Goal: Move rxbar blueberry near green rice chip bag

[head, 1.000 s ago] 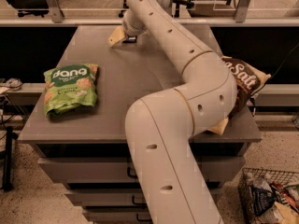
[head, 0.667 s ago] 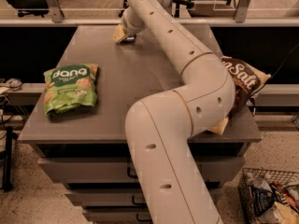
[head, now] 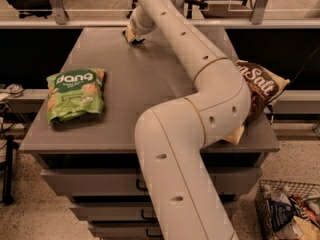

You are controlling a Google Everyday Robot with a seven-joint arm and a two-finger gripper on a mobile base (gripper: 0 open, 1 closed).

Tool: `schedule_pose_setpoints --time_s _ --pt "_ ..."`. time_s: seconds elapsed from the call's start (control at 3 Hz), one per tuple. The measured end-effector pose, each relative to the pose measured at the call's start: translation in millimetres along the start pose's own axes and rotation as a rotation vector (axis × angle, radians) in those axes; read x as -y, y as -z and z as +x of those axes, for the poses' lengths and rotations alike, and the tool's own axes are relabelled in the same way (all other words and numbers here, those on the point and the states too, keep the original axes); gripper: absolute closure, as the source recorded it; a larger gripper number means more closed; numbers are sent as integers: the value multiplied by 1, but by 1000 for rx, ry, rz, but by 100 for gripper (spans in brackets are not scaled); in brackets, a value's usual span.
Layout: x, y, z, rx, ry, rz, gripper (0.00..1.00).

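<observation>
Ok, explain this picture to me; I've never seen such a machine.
The thick cream tube is a robot's arm, seen by one camera looking down along it. It bends at an elbow and reaches across a grey table to the far edge, where its gripper sits low over the surface. I cannot tell whether the gripper holds anything. A green chip bag lies flat on the left of the picture. A brown bag lies at the table's right edge, partly hidden behind the elbow. A wire basket of packets stands on the floor at lower right.
</observation>
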State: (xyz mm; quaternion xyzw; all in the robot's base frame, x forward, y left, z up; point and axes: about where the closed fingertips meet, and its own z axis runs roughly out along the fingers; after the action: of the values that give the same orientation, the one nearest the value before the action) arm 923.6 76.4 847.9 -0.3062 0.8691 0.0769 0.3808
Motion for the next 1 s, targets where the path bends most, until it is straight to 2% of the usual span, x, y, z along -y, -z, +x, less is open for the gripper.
schedule_pose_setpoints --time_s 0.33,1.0 --pt "-6 5 -5 14 42 -21 100" --pt "-45 57 -33 136 237 -134 100"
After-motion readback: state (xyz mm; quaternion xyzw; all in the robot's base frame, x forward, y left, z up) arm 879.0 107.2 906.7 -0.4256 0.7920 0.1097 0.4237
